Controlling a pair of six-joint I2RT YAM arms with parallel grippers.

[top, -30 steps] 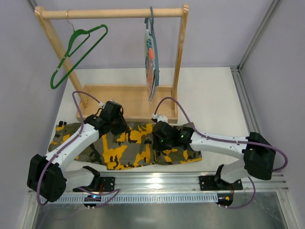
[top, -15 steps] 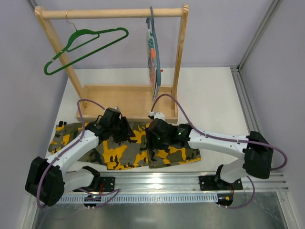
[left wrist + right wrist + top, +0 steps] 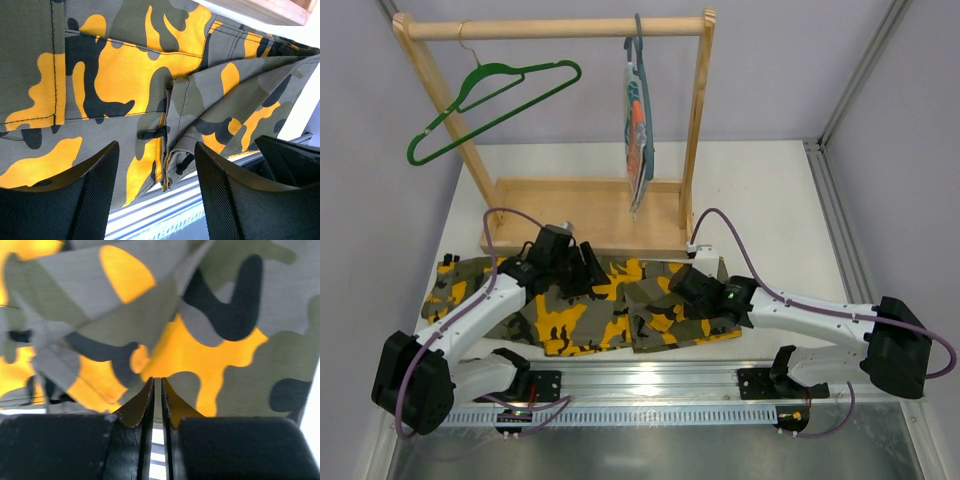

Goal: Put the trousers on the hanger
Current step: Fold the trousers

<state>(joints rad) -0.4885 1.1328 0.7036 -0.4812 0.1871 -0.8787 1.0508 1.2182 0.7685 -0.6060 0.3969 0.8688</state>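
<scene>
My left fingers [image 3: 155, 150] stand apart with nothing between them, hovering just above the long camouflage-print trousers [image 3: 125, 65] in olive green, black and yellow-orange. A stitched seam and a small belt loop lie under the gap. My right fingers [image 3: 156, 384] are pressed almost together, with only a thin slit of light between them. Their tips are moving just above rumpled folds of the same trousers [image 3: 200, 340]. I cannot tell whether a fold is caught in them.

From the overhead camera, my left fingers [image 3: 588, 268] are over the far edge of the trousers [image 3: 580, 320] near the middle, and my right fingers [image 3: 685, 285] are over their right part. The trousers lie spread flat along the near side of the white worktop [image 3: 760, 200], just beyond the metal rail [image 3: 650, 375] that carries both arm bases.

Farther back stands a wooden clothes rack [image 3: 550, 28]. The thin bright green hanger [image 3: 485, 72] hangs tilted by its metal hook at the rack's left end, well apart from the trousers. A small striped orange, teal and white cloth [image 3: 638, 130] hangs towards the right end.
</scene>
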